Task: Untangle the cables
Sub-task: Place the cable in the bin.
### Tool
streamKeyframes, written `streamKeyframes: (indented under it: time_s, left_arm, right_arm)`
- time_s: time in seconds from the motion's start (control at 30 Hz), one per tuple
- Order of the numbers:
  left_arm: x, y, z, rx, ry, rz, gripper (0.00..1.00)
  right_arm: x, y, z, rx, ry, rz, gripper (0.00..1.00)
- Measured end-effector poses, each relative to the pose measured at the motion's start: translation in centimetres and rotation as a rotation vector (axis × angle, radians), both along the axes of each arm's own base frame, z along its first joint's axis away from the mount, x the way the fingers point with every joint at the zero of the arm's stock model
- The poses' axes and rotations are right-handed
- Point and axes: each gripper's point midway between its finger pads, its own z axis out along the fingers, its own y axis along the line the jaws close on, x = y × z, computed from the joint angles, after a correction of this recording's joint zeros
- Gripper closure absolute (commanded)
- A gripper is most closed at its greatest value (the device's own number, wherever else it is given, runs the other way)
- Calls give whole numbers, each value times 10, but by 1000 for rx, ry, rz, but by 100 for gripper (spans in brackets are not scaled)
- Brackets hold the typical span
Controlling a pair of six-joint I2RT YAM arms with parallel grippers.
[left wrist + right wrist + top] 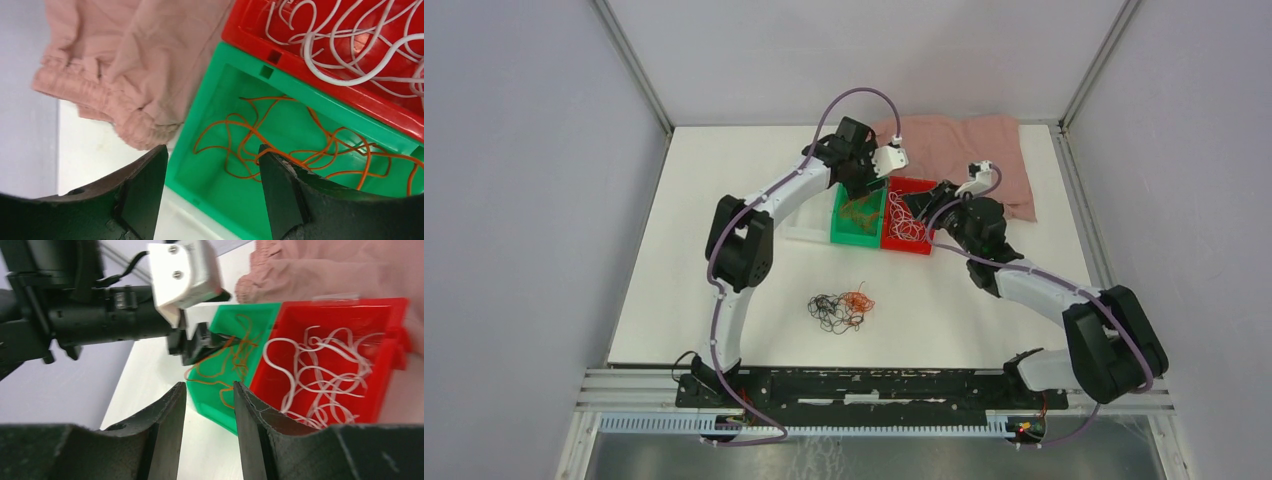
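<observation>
A green bin and a red bin are set side by side, touching, on a white table. A crumpled pink cloth is laid just behind them at the far edge.

The left arm arches forward with its elbow raised and its wrist tipped downward. The left end effector has its fingers spread wide, nothing between them. The right arm reaches low toward the centre. The right end effector is partly parted and empty, near the left one.
</observation>
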Motion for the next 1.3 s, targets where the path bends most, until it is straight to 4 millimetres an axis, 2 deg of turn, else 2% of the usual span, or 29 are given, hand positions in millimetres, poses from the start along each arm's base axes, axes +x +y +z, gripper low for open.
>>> streamKeyframes:
  time_s: [0.13,0.33,0.6,0.73,0.9,1.1,1.3]
  left_arm:
    - [-7,2,-20,-1,51,25,26]
    - [-2,1,-18,-23,36,48,27]
    - [-2,5,-20,-21,44,54,25]
    - [-3,9,-19,-19,55,57,24]
    - [-4,15,-17,-14,71,63,19]
    - [-5,17,-15,-15,87,59,8]
    - [-6,18,-3,-3,87,38,4]
  right_arm:
    - [-4,31,-2,40,-27,79,56]
    - [-15,87,-19,66,-48,191,60]
    - [5,149,-41,23,-154,234,65]
    - [16,162,-50,-28,-195,194,66]
    - [32,158,-62,-84,-209,122,69]
    - [31,159,-61,-96,-218,73,69]
    - [30,159,-52,-61,-242,60,69]
